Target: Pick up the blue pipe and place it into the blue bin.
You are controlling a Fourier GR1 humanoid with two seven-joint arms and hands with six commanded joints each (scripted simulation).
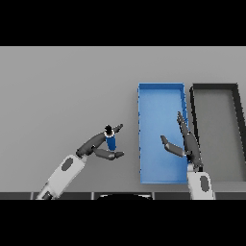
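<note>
Arms enter from the lower edge of the frame, and the left hand (98, 146), left of center, has its fingers (115, 154) and thumb open on either side of the blue pipe (111, 142), which stands roughly upright between them on the grey surface (62, 96). Right of center, the right hand (187, 144) hovers over the right side of the blue bin (161, 91) with fingers straight and spread wide, holding nothing. Farther right, just beside the blue bin, sits a dark bin (214, 87).
</note>
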